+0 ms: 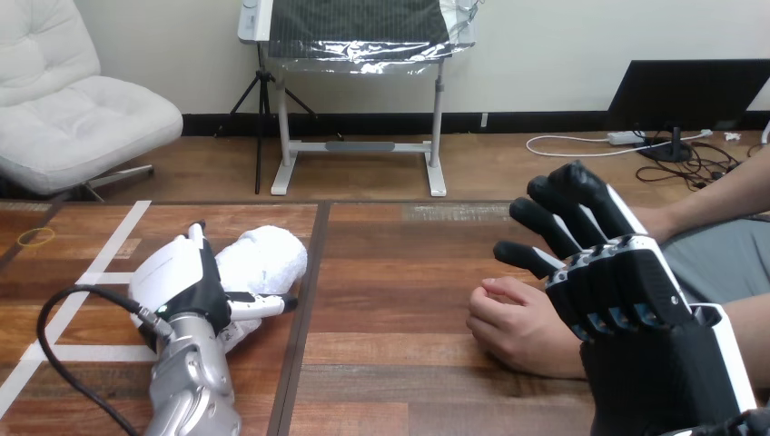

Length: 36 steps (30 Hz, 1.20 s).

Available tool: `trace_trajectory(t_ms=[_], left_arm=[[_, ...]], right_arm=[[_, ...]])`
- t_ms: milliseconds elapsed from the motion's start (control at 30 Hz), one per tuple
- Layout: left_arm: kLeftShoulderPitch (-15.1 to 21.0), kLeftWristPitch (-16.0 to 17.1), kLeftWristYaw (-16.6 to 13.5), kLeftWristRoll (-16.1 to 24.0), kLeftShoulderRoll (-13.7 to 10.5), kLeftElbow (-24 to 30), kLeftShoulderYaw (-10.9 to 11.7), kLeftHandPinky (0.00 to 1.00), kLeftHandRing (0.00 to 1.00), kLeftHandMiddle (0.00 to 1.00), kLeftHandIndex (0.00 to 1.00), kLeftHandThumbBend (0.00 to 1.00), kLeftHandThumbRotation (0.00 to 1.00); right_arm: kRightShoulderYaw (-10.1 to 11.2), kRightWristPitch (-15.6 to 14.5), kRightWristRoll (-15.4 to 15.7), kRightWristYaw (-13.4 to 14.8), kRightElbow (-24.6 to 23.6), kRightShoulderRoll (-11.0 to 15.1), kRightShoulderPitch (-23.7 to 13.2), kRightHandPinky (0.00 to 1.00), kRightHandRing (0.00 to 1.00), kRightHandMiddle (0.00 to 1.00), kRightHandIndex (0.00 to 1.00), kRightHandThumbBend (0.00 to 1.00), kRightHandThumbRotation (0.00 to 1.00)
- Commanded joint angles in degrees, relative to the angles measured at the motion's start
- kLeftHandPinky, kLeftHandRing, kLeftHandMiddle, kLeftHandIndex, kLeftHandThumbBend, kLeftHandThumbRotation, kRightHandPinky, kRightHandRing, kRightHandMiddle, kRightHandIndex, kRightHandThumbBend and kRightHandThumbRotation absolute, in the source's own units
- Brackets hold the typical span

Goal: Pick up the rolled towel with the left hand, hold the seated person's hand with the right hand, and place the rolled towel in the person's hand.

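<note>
**Robot's left hand at the towel, right hand spread above a seated person's hand**

At the wooden table (390, 272) we see the rolled towel (265, 257), white and plump, lying on the left half of the top, just left of the dark seam that runs down the boards. The robot's left hand (186, 282) lies against the towel's near left side, its white back turned towards us. From this angle we cannot tell how far the hand is open, or whether it has any hold of the towel. White tape lines (111, 247) cross the wood beside the silver forearm.

On the right half of the table, well apart from the towel, the person's hand (513, 327) rests on the wood, loosely curled, with nothing in it. The robot's right hand (626, 282) hangs just beside and partly over it, on the wrist side. Its black fingers (554, 222) are held straight and fanned apart, pointing away across the table. They grasp nothing, and we see none of them closed round the person's hand or wrist
</note>
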<state>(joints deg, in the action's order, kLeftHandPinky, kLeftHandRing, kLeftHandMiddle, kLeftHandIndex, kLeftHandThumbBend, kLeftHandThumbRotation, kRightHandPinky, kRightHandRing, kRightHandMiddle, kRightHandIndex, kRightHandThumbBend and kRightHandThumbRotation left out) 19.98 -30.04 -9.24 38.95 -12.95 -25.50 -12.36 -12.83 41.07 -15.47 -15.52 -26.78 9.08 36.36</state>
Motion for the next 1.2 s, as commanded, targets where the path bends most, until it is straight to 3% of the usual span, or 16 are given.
trace_trajectory(t_ms=[0, 433, 800, 1167], left_arm=[[5.66, -0.48, 0.93, 0.05, -0.29, -1.12, -1.04, 1.0, 1.0, 1.0, 0.99, 0.99, 0.45], [9.38, -5.95, 4.8, 0.88, 0.09, -2.99, -3.24, 0.86, 0.93, 0.94, 0.92, 0.96, 0.39], [13.7, -13.06, 10.87, 3.72, -0.38, -6.61, -8.14, 0.44, 0.63, 0.72, 0.76, 0.94, 0.36], [17.19, -16.51, 14.8, 5.11, -0.48, -10.75, -11.71, 0.36, 0.57, 0.68, 0.72, 0.93, 0.32]], right_arm=[[0.58, 1.1, -0.89, -0.34, -1.49, -0.29, -2.81, 0.79, 0.89, 0.9, 0.9, 1.0, 1.0], [1.1, 1.34, -0.59, -0.42, -1.51, -0.48, -3.06, 0.79, 0.89, 0.9, 0.9, 0.99, 1.0], [1.35, 1.59, -0.35, -0.17, -1.61, -0.9, -3.34, 0.78, 0.88, 0.89, 0.89, 0.99, 1.0], [1.21, 1.43, -0.63, -0.13, -1.99, -0.8, -3.4, 0.77, 0.88, 0.89, 0.89, 0.99, 1.0]])
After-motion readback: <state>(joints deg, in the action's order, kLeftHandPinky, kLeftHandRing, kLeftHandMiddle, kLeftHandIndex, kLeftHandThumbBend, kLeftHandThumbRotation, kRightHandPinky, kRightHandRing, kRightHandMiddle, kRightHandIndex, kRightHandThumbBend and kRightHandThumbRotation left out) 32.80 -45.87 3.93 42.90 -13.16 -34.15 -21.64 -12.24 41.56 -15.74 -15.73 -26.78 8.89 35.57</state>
